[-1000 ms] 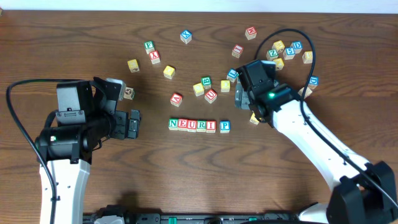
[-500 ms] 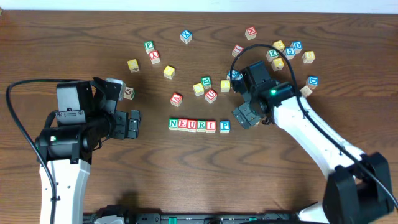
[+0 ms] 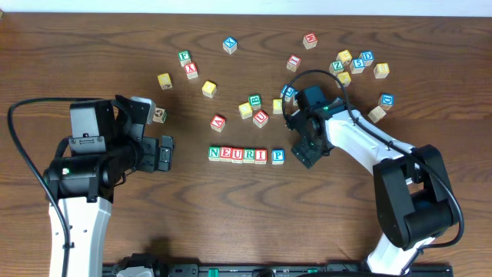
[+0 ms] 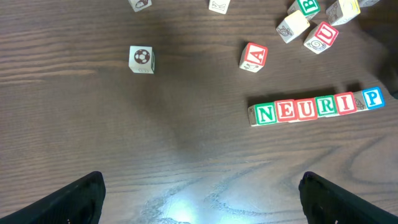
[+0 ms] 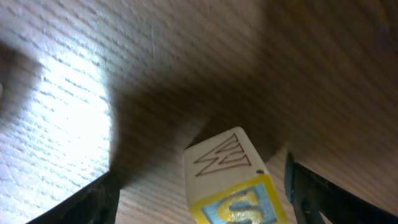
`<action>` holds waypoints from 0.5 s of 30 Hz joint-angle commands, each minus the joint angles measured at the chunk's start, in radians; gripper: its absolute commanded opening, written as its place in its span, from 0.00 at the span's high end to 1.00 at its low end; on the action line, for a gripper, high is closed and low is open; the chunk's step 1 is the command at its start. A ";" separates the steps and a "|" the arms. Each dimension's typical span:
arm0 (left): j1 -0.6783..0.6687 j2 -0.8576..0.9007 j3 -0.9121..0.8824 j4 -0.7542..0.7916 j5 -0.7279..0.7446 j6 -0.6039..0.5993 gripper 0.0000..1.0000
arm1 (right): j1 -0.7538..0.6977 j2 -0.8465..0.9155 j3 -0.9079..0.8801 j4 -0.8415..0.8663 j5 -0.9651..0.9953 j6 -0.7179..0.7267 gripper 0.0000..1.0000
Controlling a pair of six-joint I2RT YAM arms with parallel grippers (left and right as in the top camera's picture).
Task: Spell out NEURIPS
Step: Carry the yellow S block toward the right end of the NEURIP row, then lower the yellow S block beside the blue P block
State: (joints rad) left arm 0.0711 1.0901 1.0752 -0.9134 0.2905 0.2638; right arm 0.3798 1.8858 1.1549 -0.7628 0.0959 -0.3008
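**Overhead:** the right claw [image 3: 307, 152] stands just right of the lettered row [image 3: 246, 155], which reads N-E-U-R-I-P, probably to add the last letter. The left claw [image 3: 169, 152], released wide and empty, is parked left of the row.

**Left wrist:** the row lies ahead and to the right of the left claw.

**Right wrist:** the S cube [image 5: 239, 199] sits between the right claw's jaws. Whether they grip it cannot be told.

s cube [image 5: 233, 183] between end effector fingers [image 5: 84, 204]

Overhead: looks straight down, whole table [image 3: 231, 223]. Left wrist: oblique, mid-range, shares letter row [image 4: 317, 107] with overhead. Right wrist: tight on cube [image 5: 233, 180].
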 commanded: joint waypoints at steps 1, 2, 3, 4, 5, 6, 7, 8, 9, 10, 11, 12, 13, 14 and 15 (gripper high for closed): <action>0.004 -0.006 0.020 -0.002 0.012 0.013 0.02 | -0.003 0.006 -0.003 0.017 -0.005 -0.010 0.37; 0.005 -0.006 0.020 -0.002 0.012 0.013 0.02 | -0.004 0.006 -0.003 0.020 -0.005 -0.010 0.51; 0.005 -0.006 0.020 -0.002 0.012 0.013 0.02 | -0.005 0.006 -0.003 0.023 -0.005 -0.005 0.63; 0.005 -0.006 0.020 -0.002 0.012 0.013 0.02 | -0.006 0.006 -0.003 0.027 -0.005 0.003 0.76; 0.005 -0.006 0.020 -0.002 0.012 0.013 0.02 | -0.007 0.006 -0.003 0.029 -0.005 0.014 0.87; 0.005 -0.006 0.020 -0.002 0.012 0.013 0.02 | -0.007 0.006 -0.003 0.030 -0.005 0.025 0.99; 0.004 -0.006 0.020 -0.002 0.012 0.013 0.02 | -0.008 0.006 -0.003 0.031 -0.004 0.037 0.99; 0.005 -0.006 0.020 -0.002 0.012 0.013 0.02 | -0.008 0.006 -0.003 0.034 -0.004 0.050 0.99; 0.005 -0.006 0.020 -0.002 0.012 0.013 0.02 | -0.008 0.006 -0.003 0.037 -0.004 0.064 0.99; 0.005 -0.006 0.020 -0.002 0.012 0.013 0.02 | -0.008 0.006 -0.003 0.040 -0.004 0.079 0.99; 0.004 -0.006 0.020 -0.002 0.012 0.013 0.02 | -0.008 0.006 -0.003 0.045 0.000 0.094 0.99; 0.005 -0.006 0.020 -0.002 0.012 0.013 0.02 | -0.008 0.006 -0.003 0.049 0.007 0.113 0.99; 0.005 -0.006 0.020 -0.002 0.012 0.013 0.02 | -0.008 0.006 -0.003 0.052 0.011 0.126 0.99; 0.004 -0.006 0.020 -0.002 0.012 0.013 0.02 | -0.008 0.005 -0.003 0.055 0.014 0.142 0.99; 0.005 -0.006 0.020 -0.002 0.012 0.013 0.02 | -0.008 0.005 -0.003 0.059 0.025 0.164 0.99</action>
State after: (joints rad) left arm 0.0711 1.0901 1.0752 -0.9134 0.2905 0.2638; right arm 0.3786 1.8805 1.1576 -0.7120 0.1047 -0.2165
